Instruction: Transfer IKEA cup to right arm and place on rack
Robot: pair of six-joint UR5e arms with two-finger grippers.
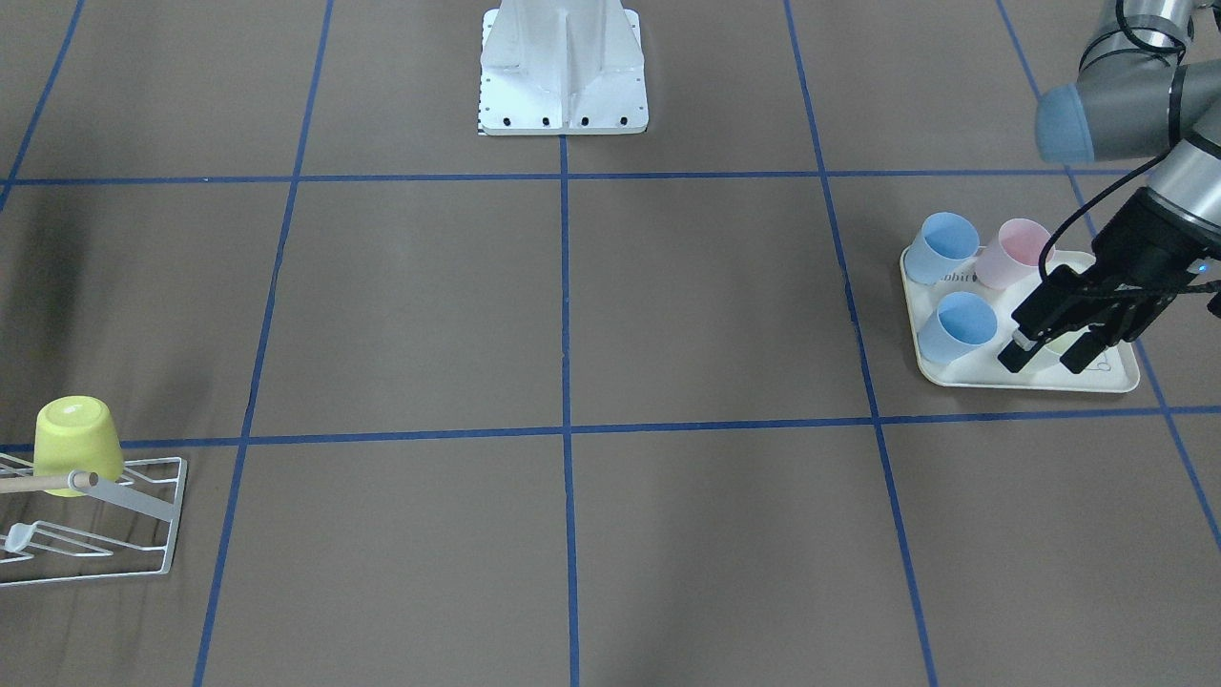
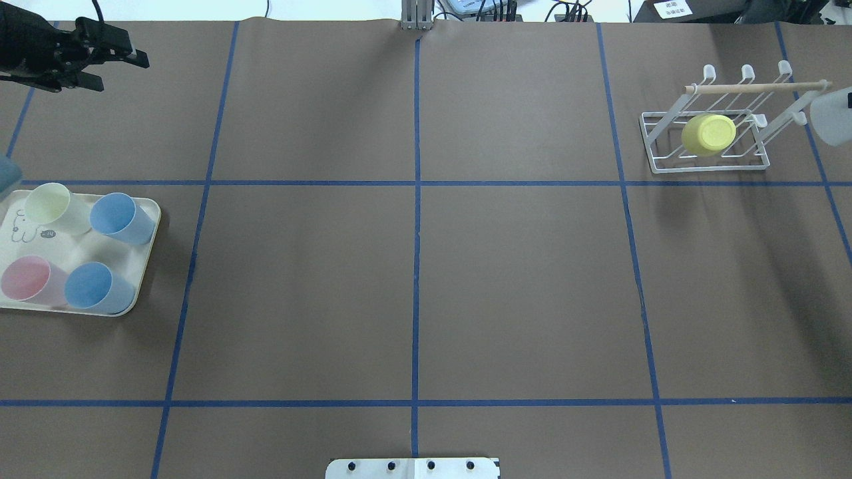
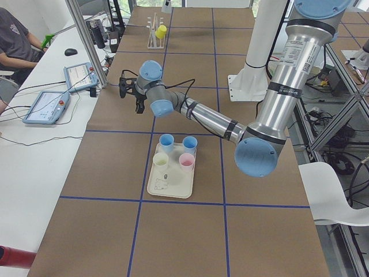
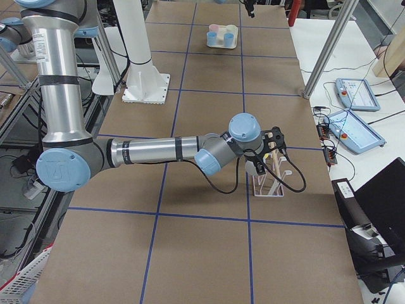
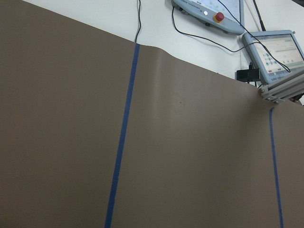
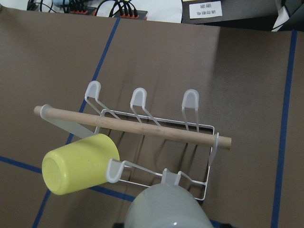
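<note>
The white wire rack [image 2: 705,156] with its wooden dowel [image 2: 755,86] stands at the far right. A yellow cup [image 2: 709,133] hangs upside down on one prong. It also shows in the right wrist view [image 6: 78,164]. My right gripper [image 4: 264,155] holds a pale grey-white IKEA cup [image 6: 166,211] just above the rack's near edge [image 6: 209,161]. The cup hides its fingers. The cup shows at the right edge of the overhead view [image 2: 832,120]. My left gripper [image 2: 113,63] is open and empty, high at the far left.
A cream tray [image 2: 143,293] at the left holds a pale yellow cup [image 2: 50,206], two blue cups [image 2: 120,216] and a pink cup [image 2: 26,279]. Control pendants [image 5: 209,12] lie beyond the table's far edge. The robot base [image 1: 563,67] stands at the middle of the table's near edge.
</note>
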